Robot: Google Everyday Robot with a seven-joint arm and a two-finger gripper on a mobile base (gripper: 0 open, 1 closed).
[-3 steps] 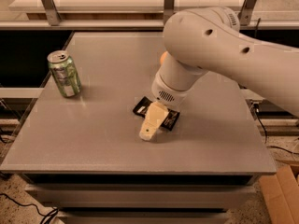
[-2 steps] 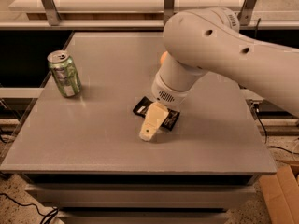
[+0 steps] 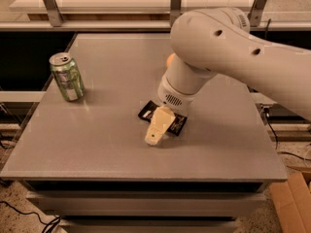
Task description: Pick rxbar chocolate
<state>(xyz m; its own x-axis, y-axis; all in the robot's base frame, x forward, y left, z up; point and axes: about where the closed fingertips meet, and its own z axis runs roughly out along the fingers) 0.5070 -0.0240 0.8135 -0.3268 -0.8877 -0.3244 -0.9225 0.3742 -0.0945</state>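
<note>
Down near the middle of the table point(image 3: 97, 149), the gripper point(image 3: 154, 134) is down with its cream-coloured end at the rxbar chocolate point(image 3: 147, 111). Whether it is gripping the bar or not cannot be told from this view. The bar lies flat on the grey tabletop, a black wrapper with white lettering, its long side running at a slant from upper left to lower right. The gripper covers its middle, so only the two ends show, one on each side.

Above the gripper sits a round white wrist with a small vent grille, and from there the thick white arm point(image 3: 233, 57) rises and runs off to the right edge of the view. Just behind the wrist a sliver of an orange fruit point(image 3: 169, 60) peeks out — most of it is hidden by the arm.

Well apart from all this, near the table's left edge, a green can point(image 3: 67, 76) stands upright with its top open. On the floor at the lower right is a corner of a cardboard box point(image 3: 291, 203).
</note>
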